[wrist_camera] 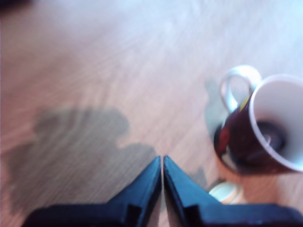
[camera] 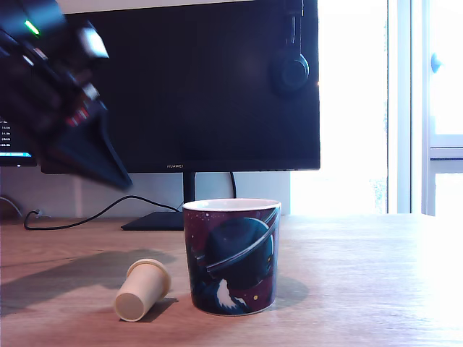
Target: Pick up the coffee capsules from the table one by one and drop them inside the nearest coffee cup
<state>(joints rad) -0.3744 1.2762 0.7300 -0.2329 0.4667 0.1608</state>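
Your gripper is hanging above the bench with its two dark blue fingers pressed tip to tip, gripping nothing. In the exterior view your arm is sitting high at the exterior view's left, blurred, well above the wood and apart from everything on it.

The space-print coffee cup is standing upright near the middle of the bench in the exterior view, showing its ringed planet. The wrist view is showing you that this cup has a white handle, and a dark grey coffee capsule is lying at the bottom of its white interior.

The cream-beige coffee capsule is lying on its side on the bench just beside the cup, on the exterior view's left of it, with its narrow base pointing toward that camera. You can tell from that view that it is not touching the cup. In the wrist view you are seeing only a pale sliver of it peeking out beside one finger, close to the cup's foot.

Behind the bench, a dark monitor is standing on its stand with headphones hanging on its upper edge, and a black cable is trailing across the wood.
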